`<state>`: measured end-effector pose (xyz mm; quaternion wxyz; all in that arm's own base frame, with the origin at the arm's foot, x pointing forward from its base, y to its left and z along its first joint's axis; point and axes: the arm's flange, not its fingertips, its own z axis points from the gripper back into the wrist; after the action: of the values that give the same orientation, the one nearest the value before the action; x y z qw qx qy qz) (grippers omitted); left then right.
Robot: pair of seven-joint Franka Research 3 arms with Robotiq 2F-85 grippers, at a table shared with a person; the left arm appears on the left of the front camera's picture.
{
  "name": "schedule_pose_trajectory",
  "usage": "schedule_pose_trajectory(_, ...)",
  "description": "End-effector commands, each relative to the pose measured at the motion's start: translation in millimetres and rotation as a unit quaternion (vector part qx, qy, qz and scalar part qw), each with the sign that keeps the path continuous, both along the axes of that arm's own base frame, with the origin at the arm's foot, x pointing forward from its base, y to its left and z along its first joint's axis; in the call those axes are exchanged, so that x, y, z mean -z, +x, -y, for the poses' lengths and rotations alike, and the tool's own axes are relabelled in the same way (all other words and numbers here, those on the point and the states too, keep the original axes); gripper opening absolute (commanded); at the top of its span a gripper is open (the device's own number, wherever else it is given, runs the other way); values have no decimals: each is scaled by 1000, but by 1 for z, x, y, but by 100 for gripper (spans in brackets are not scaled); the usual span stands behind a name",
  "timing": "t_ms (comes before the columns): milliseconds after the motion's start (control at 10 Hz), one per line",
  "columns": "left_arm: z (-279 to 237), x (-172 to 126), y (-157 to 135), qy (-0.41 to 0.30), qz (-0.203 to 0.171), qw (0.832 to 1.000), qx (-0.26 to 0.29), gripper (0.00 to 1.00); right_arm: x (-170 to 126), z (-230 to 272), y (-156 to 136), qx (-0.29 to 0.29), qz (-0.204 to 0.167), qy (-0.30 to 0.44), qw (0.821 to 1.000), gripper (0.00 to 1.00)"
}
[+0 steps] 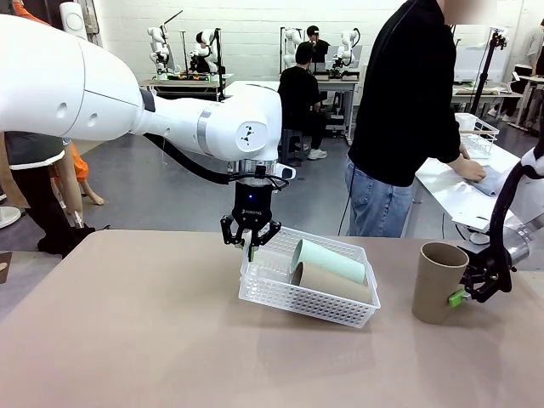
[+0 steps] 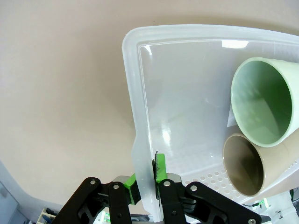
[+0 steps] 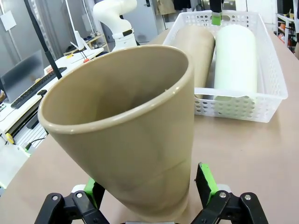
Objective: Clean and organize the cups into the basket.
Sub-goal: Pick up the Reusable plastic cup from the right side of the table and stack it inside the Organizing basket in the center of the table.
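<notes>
Centering the open right gripper [image 1: 459,296] on the brown cup [image 1: 438,280] is mattering most, while the left gripper [image 1: 250,245] is pinching the basket [image 1: 306,303].

Tan table [image 1: 127,323], basket [image 1: 297,302], seemingly tilted, upright cup [image 1: 438,280]

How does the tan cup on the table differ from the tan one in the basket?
The tall tan-brown matte cup on the table stands upright between the right tool's fingers; the tan-brown cup in the white perforated plastic basket lies on its side beside a mint green cup. Both are tapered, handleless.
</notes>
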<state>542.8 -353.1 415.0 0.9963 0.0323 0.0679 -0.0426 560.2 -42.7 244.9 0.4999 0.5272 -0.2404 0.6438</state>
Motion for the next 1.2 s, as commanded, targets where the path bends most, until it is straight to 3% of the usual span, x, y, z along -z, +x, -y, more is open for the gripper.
schedule_pose_trajectory(0, -1, -1, -1, 0, 0, 1000, 0, 0, 2, -12, 11, -2, -3, -13, 1000, 100)
schedule_pose_trajectory(500, -1, -1, -1, 0, 0, 1000, 0, 0, 7, -30, 9, -28, -12, -21, 999, 100)
schedule_pose_trajectory(600, -1, -1, -1, 0, 0, 1000, 0, 0, 8, -32, 7, -43, 0, -18, 999, 89)
schedule_pose_trajectory(700, -1, -1, -1, 0, 0, 1000, 0, 0, 6, -31, 5, -39, 1, -20, 999, 42)
schedule_pose_trajectory(800, -1, -1, -1, 0, 0, 1000, 0, 0, 4, -29, 4, -32, 5, -16, 999, 31)
schedule_pose_trajectory(900, -1, -1, -1, 0, 0, 1000, 0, 0, 3, -26, 4, -28, 7, -16, 999, 0)
schedule_pose_trajectory(1000, -1, -1, -1, 0, 0, 1000, 0, 0, 1, -23, 2, -16, 6, -19, 1000, 0)
schedule_pose_trajectory(1100, -1, -1, -1, 0, 0, 1000, 0, 0, -7, -20, 0, 35, 3, -30, 999, 0)
